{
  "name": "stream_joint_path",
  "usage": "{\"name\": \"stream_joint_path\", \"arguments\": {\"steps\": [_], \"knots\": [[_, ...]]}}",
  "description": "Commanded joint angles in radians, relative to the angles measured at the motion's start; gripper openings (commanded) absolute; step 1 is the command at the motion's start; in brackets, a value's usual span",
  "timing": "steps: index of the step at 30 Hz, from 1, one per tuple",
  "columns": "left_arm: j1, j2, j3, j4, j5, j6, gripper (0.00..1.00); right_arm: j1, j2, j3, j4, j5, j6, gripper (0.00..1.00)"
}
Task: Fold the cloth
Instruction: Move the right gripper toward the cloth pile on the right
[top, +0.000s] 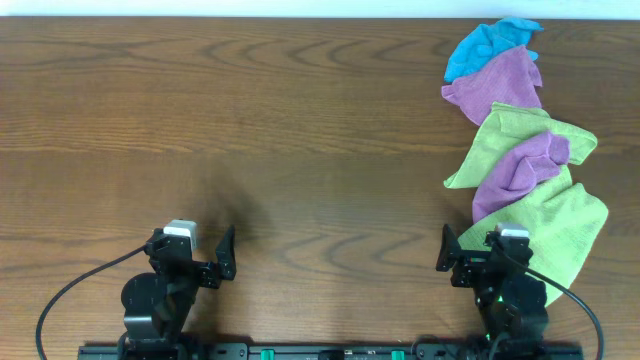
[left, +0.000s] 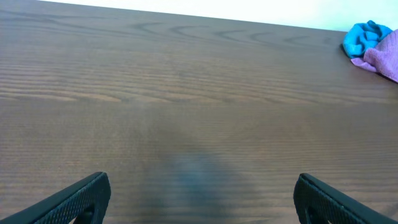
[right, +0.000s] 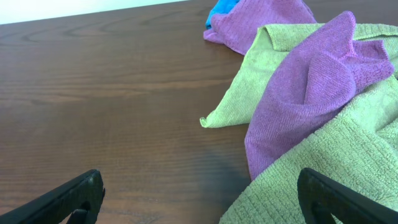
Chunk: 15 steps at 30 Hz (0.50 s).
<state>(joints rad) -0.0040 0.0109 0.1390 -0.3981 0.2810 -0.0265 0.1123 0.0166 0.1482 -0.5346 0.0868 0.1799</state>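
Two lime-green cloths lie in a pile at the right. The nearer one (top: 570, 232) (right: 323, 168) lies flattest, at the front. The farther one (top: 505, 135) (right: 261, 81) lies partly under a purple cloth. No white tag shows plainly on either, so I cannot tell which is the cloth. My right gripper (top: 483, 256) (right: 199, 196) is open and empty, low at the table's front, with its right finger over the nearer green cloth's left edge. My left gripper (top: 192, 252) (left: 202, 199) is open and empty above bare wood at the front left.
A purple cloth (top: 522, 168) (right: 311, 81) lies crumpled across both green ones. A second purple cloth (top: 505, 82) (right: 261, 22) and a blue cloth (top: 485, 45) (left: 364, 37) lie behind at the far right. The wooden table (top: 250, 130) spreads to the left.
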Motion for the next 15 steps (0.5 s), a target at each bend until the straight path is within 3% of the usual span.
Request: {"name": "stream_joint_path", "arguments": {"steps": [1,15], "knots": [[-0.002,-0.006,-0.021,-0.004,0.0,-0.007,0.95,-0.008,-0.011,-0.004,0.0,0.011,0.018,0.99],[-0.002,-0.006,-0.021,-0.004,0.0,-0.007,0.95,-0.008,-0.011,-0.004,0.0,0.011,0.018,0.99]]}}
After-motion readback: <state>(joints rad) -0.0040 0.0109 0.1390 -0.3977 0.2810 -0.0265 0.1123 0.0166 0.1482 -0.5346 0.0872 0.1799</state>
